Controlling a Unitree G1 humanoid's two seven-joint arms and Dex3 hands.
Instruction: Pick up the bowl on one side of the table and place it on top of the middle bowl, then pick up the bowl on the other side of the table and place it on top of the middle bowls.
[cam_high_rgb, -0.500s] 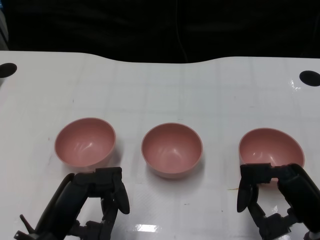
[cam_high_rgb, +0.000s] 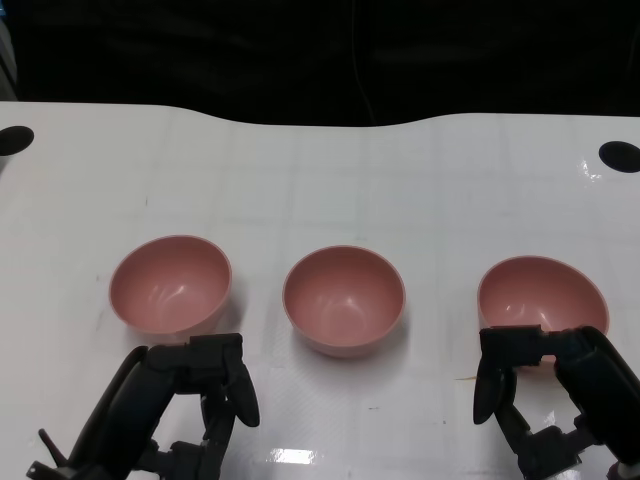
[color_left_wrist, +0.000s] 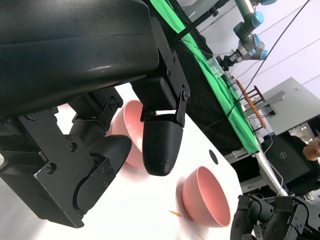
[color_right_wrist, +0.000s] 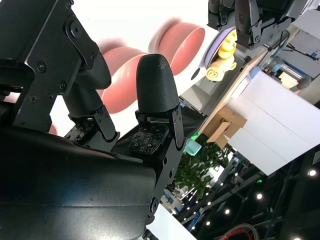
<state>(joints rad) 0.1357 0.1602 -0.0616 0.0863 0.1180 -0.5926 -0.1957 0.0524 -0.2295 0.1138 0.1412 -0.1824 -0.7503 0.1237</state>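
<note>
Bowls in a row across the frame's middle: left bowl (cam_high_rgb: 170, 284), middle bowl (cam_high_rgb: 343, 300), right bowl (cam_high_rgb: 542, 296), each upright and apart on the white table (cam_high_rgb: 320, 170), none yet stacked. Left hand (cam_high_rgb: 190, 400), lower left, just short of the left bowl, fingers barely spread, empty. Right hand (cam_high_rgb: 545, 385), lower right, fingers apart at the right bowl's near rim, probably readied for a grasp; contact not discernible.

Robotics lab, green screen (color_left_wrist: 220, 85), industrial robot arm (color_left_wrist: 247, 37), white table (cam_high_rgb: 320, 170)
</note>
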